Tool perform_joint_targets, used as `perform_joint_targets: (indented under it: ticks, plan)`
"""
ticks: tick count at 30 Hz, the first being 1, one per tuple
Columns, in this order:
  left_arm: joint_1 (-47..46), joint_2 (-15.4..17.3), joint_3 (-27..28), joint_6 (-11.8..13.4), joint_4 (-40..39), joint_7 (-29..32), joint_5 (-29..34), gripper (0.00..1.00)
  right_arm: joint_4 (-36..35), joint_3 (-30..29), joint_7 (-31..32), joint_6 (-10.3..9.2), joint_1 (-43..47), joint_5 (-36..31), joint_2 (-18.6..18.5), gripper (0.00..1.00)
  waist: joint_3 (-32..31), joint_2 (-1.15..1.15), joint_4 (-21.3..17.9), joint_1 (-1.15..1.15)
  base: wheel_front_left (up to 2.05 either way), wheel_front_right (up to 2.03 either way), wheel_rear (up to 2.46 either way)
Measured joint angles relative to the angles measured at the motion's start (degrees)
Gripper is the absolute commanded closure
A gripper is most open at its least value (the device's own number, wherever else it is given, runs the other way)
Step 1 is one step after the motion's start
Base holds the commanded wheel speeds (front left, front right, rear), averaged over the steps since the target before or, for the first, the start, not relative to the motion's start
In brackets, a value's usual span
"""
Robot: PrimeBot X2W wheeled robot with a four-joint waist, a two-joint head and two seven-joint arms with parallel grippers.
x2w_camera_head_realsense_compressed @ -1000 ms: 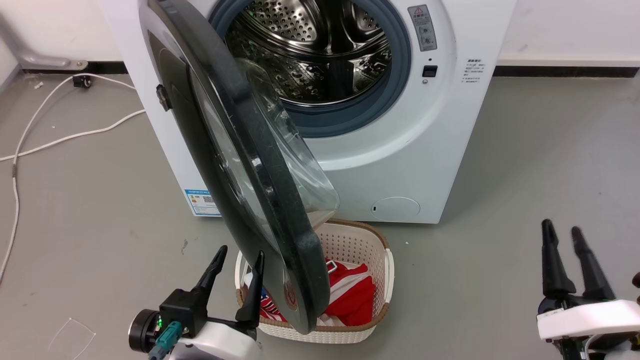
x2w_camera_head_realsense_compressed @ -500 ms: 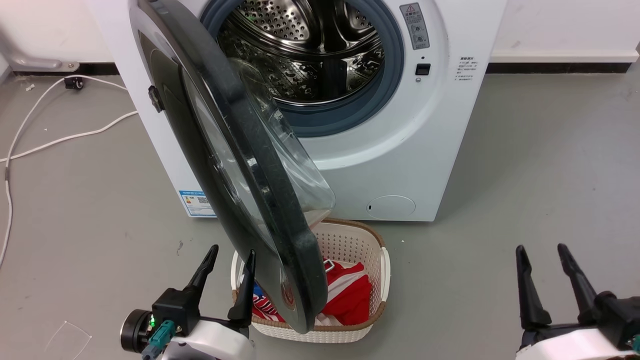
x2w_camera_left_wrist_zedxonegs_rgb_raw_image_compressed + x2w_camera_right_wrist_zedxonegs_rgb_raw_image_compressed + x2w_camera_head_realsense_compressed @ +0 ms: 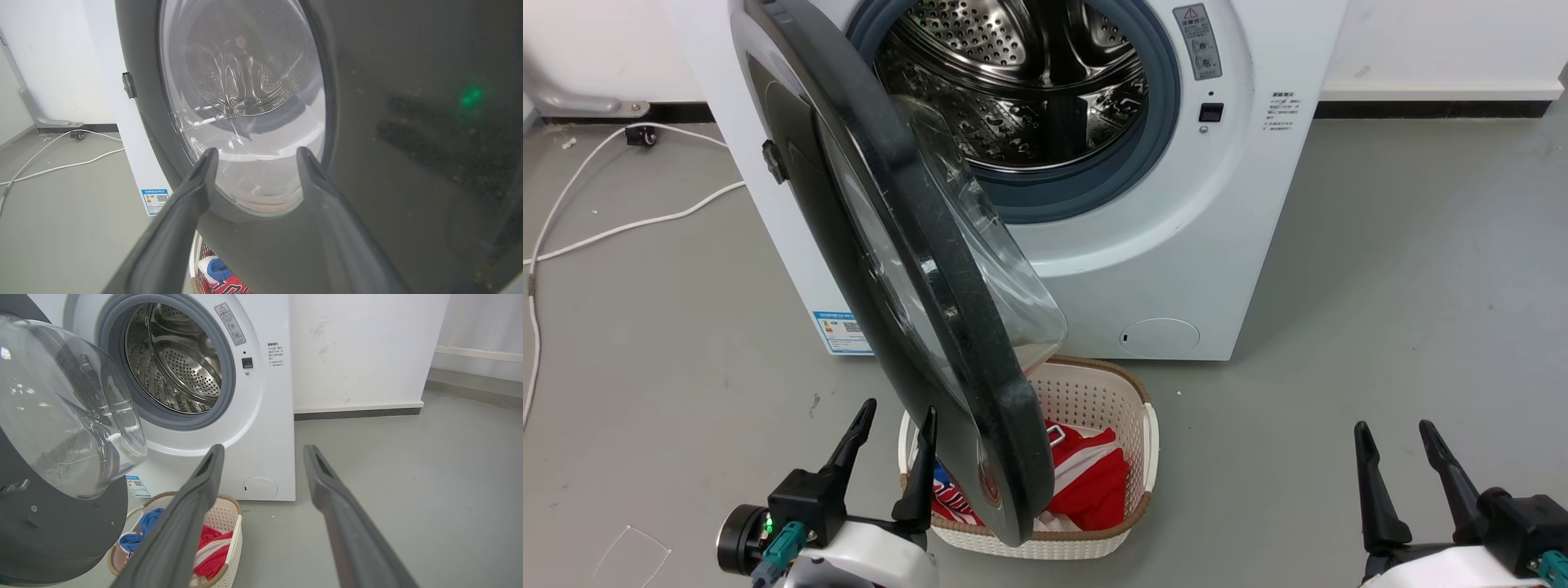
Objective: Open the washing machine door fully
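The white washing machine [image 3: 1192, 229] stands ahead with its steel drum [image 3: 1029, 82] exposed. The washing machine door [image 3: 1013, 441] is hinged on the left and swung out towards me, almost edge-on, with its glass bowl [image 3: 1005, 269] facing the drum. My left gripper [image 3: 896, 416] is open at the lower left, just outside the door's bottom edge. In the left wrist view its fingers [image 3: 204, 179] point at the door's outer face [image 3: 388, 163], holding nothing. My right gripper [image 3: 1394, 429] is open at the lower right, well away from the door [image 3: 61, 531] and the machine [image 3: 265, 428].
A white woven basket [image 3: 1147, 425] with red and blue clothes [image 3: 1086, 482] sits on the floor under the door's lower edge. White cables [image 3: 629, 224] trail across the grey floor at the left. A white wall with a dark skirting runs behind the machine.
My right gripper has drawn back towards the lower edge of the head view, still open. The camera has shifted slightly. The door and left gripper stand about as before.
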Motion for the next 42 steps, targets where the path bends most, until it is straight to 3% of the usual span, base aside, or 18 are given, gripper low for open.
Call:
perform_joint_targets:
  ticks: [7,8,10,11,20,26,31,36,42]
  plan:
    - [-0.1,-0.1,0.6,0.0,0.4,0.0,0.6,0.00,0.3,0.3,0.1,-0.01,-0.1,-0.5,0.0,0.00,0.2,0.00,-0.2,0.00,0.00,0.00,0.00]
    - [-0.2,-0.1,0.6,0.0,0.5,0.0,0.6,0.36,0.3,0.3,0.1,0.00,-0.1,-0.5,0.0,0.00,0.2,0.00,-0.2,0.00,0.00,0.00,0.00]
    - [-0.3,-0.1,0.7,0.0,0.6,0.0,0.6,0.97,0.4,0.2,0.2,0.00,-0.1,-0.4,0.0,0.00,0.2,0.00,-0.2,0.00,0.00,0.00,0.00]
    - [-0.3,-0.2,0.7,0.0,0.7,0.0,0.6,1.00,0.4,0.2,0.3,-0.01,-0.1,-0.7,0.0,0.00,0.2,0.00,-0.2,0.00,0.00,0.00,0.00]
    - [-1.3,0.1,2.9,0.0,-2.2,0.0,-0.2,1.00,0.6,-0.2,0.5,0.00,-0.1,-0.8,0.0,0.00,-0.1,0.00,0.3,0.00,0.00,0.00,0.00]
    - [-4.9,0.8,6.8,0.0,-11.4,0.0,-0.7,1.00,0.6,-0.8,0.5,0.00,0.0,-0.5,0.0,0.00,-0.6,0.00,1.1,0.00,0.00,0.00,0.00]
    - [-8.1,1.1,6.8,0.0,-20.4,0.0,0.0,1.00,0.5,-1.6,0.2,0.00,0.0,-0.4,0.0,0.00,-1.1,0.00,1.5,0.00,0.00,0.00,0.00]
    - [-10.0,0.9,2.4,0.0,-27.8,0.0,-0.1,1.00,0.4,-1.9,0.2,0.00,0.0,-0.4,0.0,0.00,-1.2,0.00,1.8,0.00,0.00,0.00,0.00]
    - [-10.6,0.8,-8.1,0.0,-33.8,3.3,-2.7,1.00,0.4,-1.7,0.2,-0.01,0.0,-0.1,0.0,0.00,-1.0,0.00,1.6,0.00,0.00,0.00,0.00]
